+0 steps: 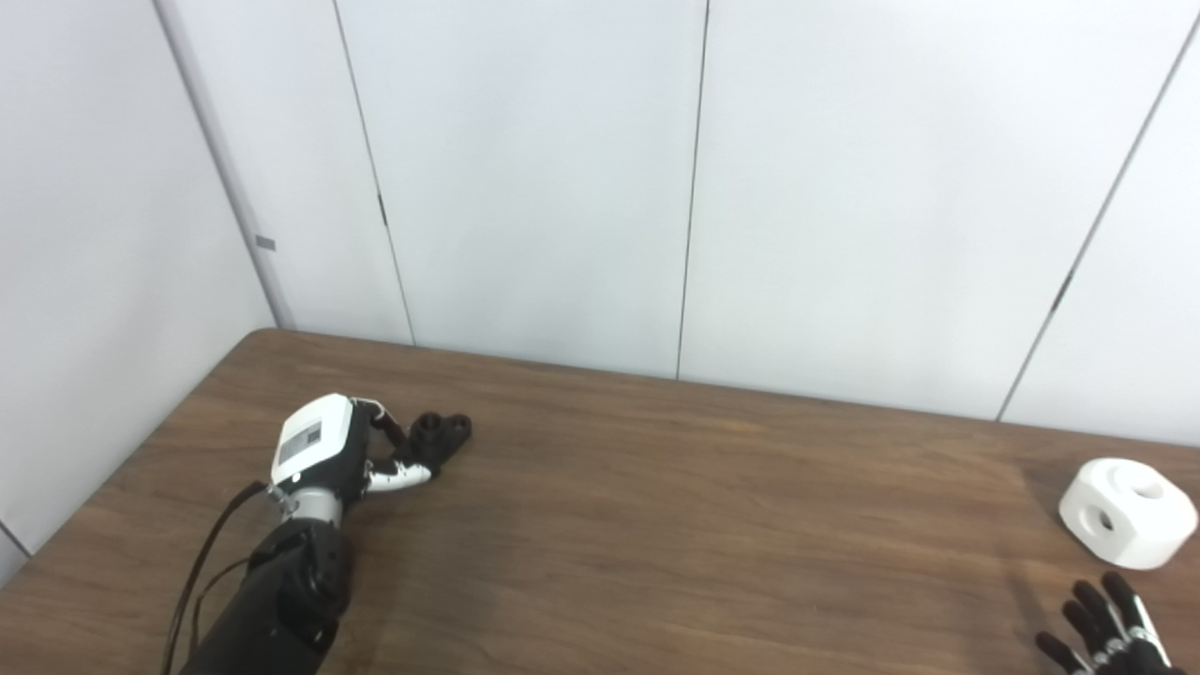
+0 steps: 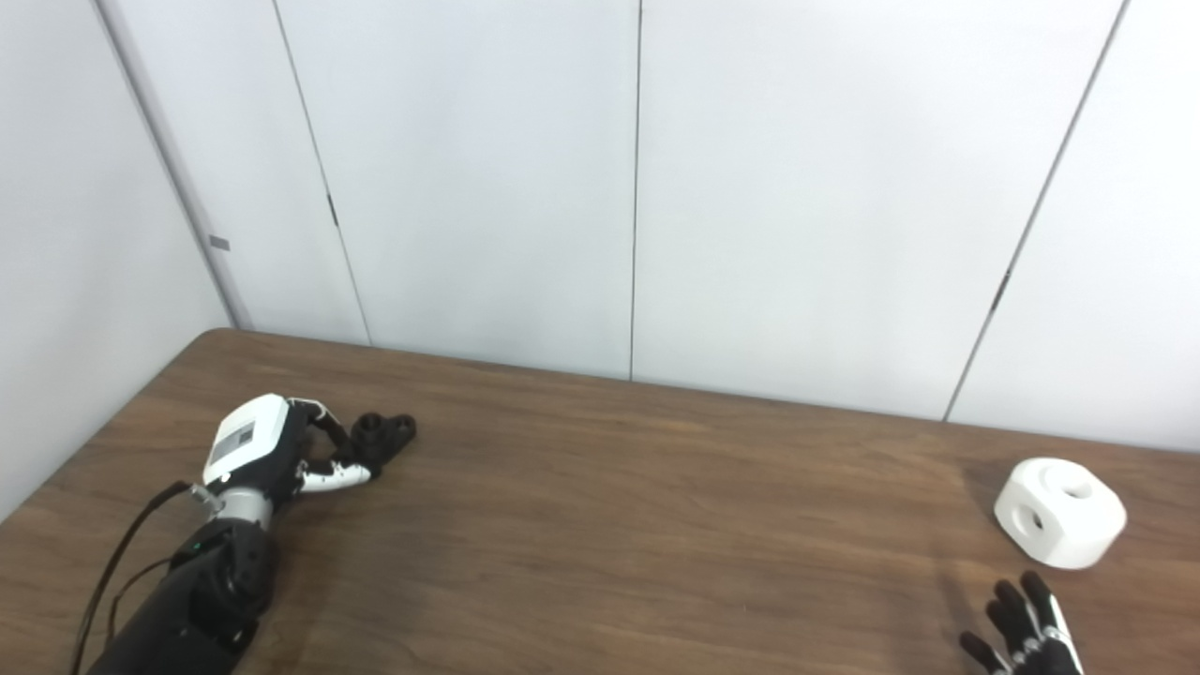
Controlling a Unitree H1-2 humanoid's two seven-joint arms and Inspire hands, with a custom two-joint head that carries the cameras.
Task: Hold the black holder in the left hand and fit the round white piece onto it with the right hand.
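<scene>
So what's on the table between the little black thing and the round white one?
Nothing: only bare brown table lies between the black holder and the round white piece, as both eye views show.

a brown wooden table with a visible grain fills the lower half of the view, its far edge running along the wall and its far left corner rounded. behind it stands a wall of plain white panels, split by thin dark vertical seams, two of which carry a small dark fitting partway down. on the pale strip rising from the table's far left corner sits a small grey tab.
</scene>
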